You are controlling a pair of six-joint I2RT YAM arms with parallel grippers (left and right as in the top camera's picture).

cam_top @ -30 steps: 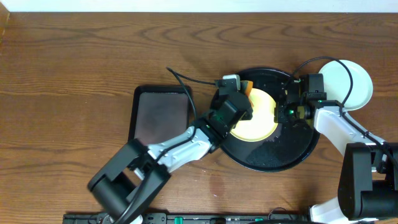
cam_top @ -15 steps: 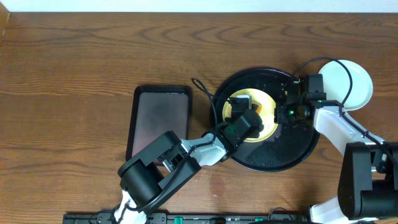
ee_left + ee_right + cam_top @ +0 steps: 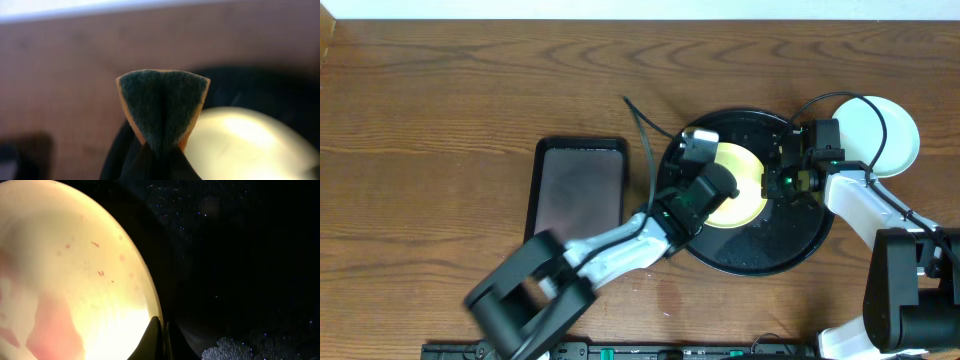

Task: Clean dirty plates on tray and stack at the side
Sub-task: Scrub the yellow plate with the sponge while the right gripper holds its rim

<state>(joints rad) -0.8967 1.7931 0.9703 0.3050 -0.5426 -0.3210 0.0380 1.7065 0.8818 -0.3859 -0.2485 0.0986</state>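
Observation:
The round black tray (image 3: 790, 245) holds one pale yellow dirty plate (image 3: 745, 185). My left gripper (image 3: 700, 150) hangs over the plate's upper left edge, shut on a green-and-orange scouring sponge (image 3: 162, 102) that sticks up past the jaws (image 3: 161, 152). Behind the sponge show the yellow plate (image 3: 245, 145) and the tray (image 3: 265, 90). My right gripper (image 3: 782, 182) is shut on the plate's right rim (image 3: 161, 330). The plate (image 3: 75, 265) carries a pink-red smear and small red specks.
A pale white plate (image 3: 890, 135) lies on the table just right of the tray, behind my right arm. A smaller dark rectangular tray (image 3: 578, 185) sits left of the round one. Foam and droplets (image 3: 235, 347) dot the tray floor. A black cable loops above my left arm.
My left gripper swept the sponge from the plate's upper left down across its middle and back up to the upper left edge. The right gripper kept still on the rim.

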